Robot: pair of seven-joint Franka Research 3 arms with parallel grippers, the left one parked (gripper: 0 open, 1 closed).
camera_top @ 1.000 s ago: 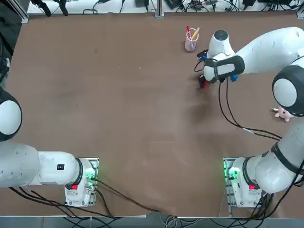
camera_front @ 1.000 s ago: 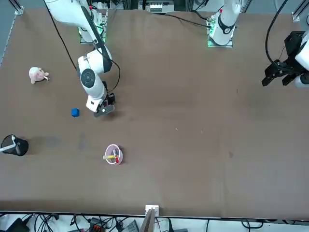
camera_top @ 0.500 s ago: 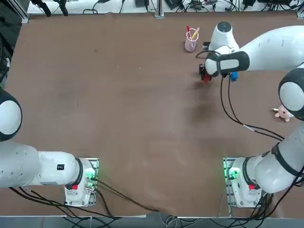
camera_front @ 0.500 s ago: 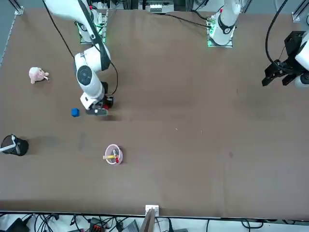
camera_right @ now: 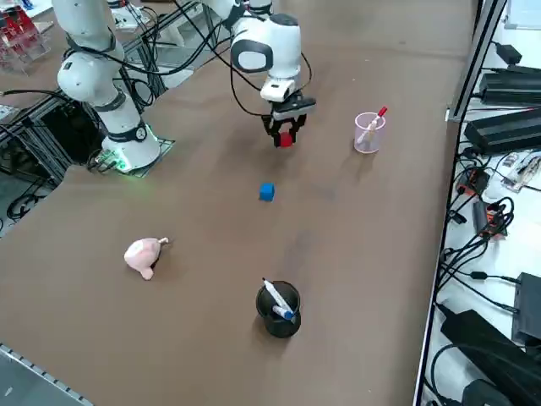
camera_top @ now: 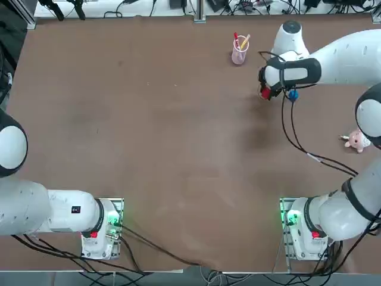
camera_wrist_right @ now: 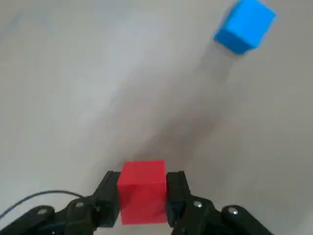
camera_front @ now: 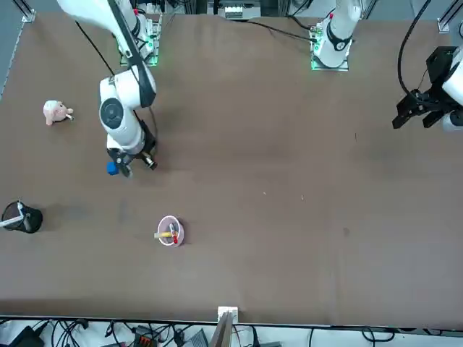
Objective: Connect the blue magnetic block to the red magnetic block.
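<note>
Right gripper [camera_wrist_right: 143,196]: clamped on red magnetic block [camera_wrist_right: 142,190], above table [camera_top: 149,131].
Blue magnetic block [camera_right: 267,192]: on brown tabletop, apart.
Writing: none legible.

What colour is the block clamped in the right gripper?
Red. The right gripper is shut on the red magnetic block; the right wrist view shows it best.
</note>
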